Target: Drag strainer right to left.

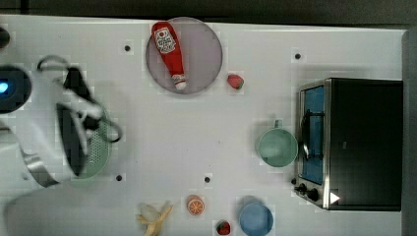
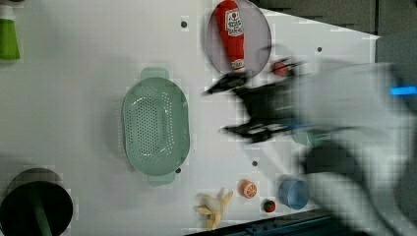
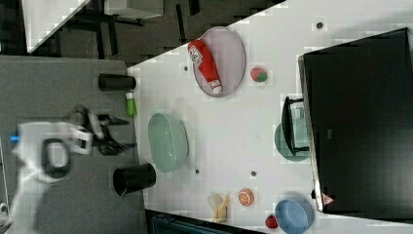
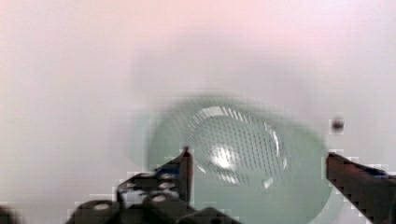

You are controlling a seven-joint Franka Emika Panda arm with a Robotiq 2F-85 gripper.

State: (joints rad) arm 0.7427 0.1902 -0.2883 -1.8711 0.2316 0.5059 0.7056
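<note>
The strainer (image 2: 155, 125) is a pale green oval colander with a perforated base, resting on the white table. It lies at the top view's left (image 1: 100, 156), partly under my arm. My gripper (image 2: 222, 111) is open, with nothing between its fingers. It hangs in the air, off the strainer's right side in the left view. The right view shows the gripper (image 3: 124, 132) left of the strainer (image 3: 168, 141), fingers pointing toward it. The wrist view looks down on the strainer (image 4: 233, 140), with the gripper (image 4: 258, 154) spread wide above its bowl and apart from it.
A red ketchup bottle (image 1: 168, 51) lies on a grey plate (image 1: 204, 54), a strawberry (image 1: 235, 81) beside it. A mint mug (image 1: 278, 146) stands next to the toaster oven (image 1: 354, 142). A banana (image 1: 155, 216), an orange slice (image 1: 195, 205) and a blue bowl (image 1: 256, 219) line the near edge.
</note>
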